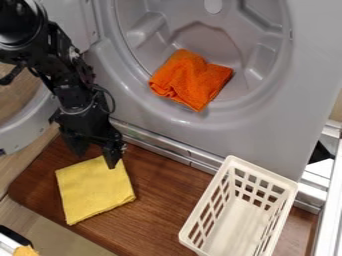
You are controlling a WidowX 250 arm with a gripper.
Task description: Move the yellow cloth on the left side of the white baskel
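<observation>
Worktop middle: bare brown wood (163,200) gives a low passage between the yellow cloth (93,190) and the white basket (264,171).
Basket: raised slatted walls block a low crossing; the top is open from above.
Far side: the grey machine front (310,75) and metal rail (155,145) form a barrier.
Drum mouth: open toward the worktop, with an orange cloth (190,80) in its lower part.
View's left: the round door (23,132) stands beside the arm (73,95), limiting room there.
</observation>
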